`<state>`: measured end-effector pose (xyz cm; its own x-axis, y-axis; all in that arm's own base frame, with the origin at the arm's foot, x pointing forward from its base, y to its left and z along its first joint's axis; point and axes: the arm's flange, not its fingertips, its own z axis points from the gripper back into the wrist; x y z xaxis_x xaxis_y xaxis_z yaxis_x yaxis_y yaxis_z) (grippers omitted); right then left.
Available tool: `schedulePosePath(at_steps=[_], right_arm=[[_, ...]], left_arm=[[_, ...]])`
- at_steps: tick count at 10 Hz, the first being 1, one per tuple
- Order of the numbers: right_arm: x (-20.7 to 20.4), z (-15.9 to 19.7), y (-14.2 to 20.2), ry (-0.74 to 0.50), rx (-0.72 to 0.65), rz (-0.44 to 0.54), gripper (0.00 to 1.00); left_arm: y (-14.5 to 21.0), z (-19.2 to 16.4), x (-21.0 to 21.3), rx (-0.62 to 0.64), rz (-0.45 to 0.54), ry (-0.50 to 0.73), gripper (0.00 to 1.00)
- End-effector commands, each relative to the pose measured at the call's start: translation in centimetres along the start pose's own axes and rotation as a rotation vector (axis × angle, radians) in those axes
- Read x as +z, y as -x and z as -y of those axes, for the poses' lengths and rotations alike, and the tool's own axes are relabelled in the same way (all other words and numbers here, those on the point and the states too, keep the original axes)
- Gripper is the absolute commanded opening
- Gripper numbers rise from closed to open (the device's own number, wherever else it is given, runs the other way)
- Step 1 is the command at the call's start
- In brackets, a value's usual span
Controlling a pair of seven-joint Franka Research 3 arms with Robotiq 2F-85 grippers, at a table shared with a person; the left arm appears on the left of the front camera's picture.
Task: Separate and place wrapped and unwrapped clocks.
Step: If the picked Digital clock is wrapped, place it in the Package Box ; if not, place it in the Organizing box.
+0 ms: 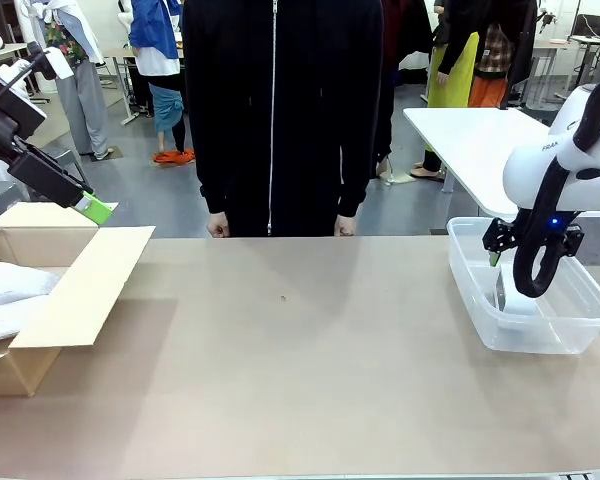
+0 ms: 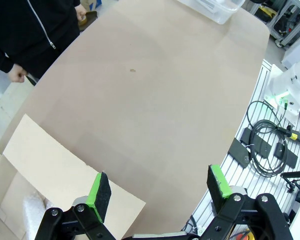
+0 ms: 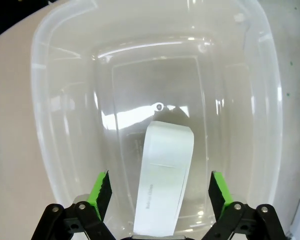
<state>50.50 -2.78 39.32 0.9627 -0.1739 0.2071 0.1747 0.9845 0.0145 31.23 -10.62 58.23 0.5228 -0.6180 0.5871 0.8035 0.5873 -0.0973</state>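
Far edge, robot's left: cardboard box (image 1: 50, 290) with flaps open, sitting on the tan bench (image 1: 300, 350). 2 whitish bubble-wrapped clocks (image 1: 10, 300) lie inside it, one against the other; a bit of wrap also shows in the left wrist view (image 2: 34, 207). Left end effector (image 1: 95, 208) hangs above the box's far flap, pads spread wide, nothing between them; in its own camera the green pads (image 2: 97, 190) stand well apart over the flap edge.

Far right: clear plastic tub (image 1: 570, 335) on the bench. The bare white clock (image 3: 162, 177) is inside, on the tub floor, long side running away from the wrist camera; its dark face cannot be made out. In the front view it shows through the tub wall (image 1: 515, 292). Right end effector (image 3: 160, 187) sits low over the tub, fingers spread on either side of the clock, pads (image 3: 217, 187) clear of it, not pinching.

Mid bench: 1 small dark speck (image 1: 283, 297).

Far side: person in black zip jacket (image 1: 280, 100) stands at the bench edge, both hands (image 1: 218, 228) down by the edge, fists loosely curled.
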Motion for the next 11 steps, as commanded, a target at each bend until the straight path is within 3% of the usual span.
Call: schedulePosePath(at_steps=[1,2,6,11], right_arm=[[4.8,-0.8,0.6,-0.002,0.003,0.043,1.00],[8.1,-0.9,0.7,0.023,0.005,0.068,1.00],[17.8,-0.8,2.1,-0.087,0.013,0.077,1.00],[22.5,-1.4,3.3,-0.105,0.070,0.132,1.00]], left_arm=[[0.0,0.1,0.0,0.004,-0.001,-0.001,1.00],[0.0,0.1,0.0,0.004,-0.001,-0.001,1.00],[0.0,0.1,0.0,0.004,-0.001,-0.001,1.00],[0.0,0.1,0.0,0.004,-0.001,-0.001,1.00]])
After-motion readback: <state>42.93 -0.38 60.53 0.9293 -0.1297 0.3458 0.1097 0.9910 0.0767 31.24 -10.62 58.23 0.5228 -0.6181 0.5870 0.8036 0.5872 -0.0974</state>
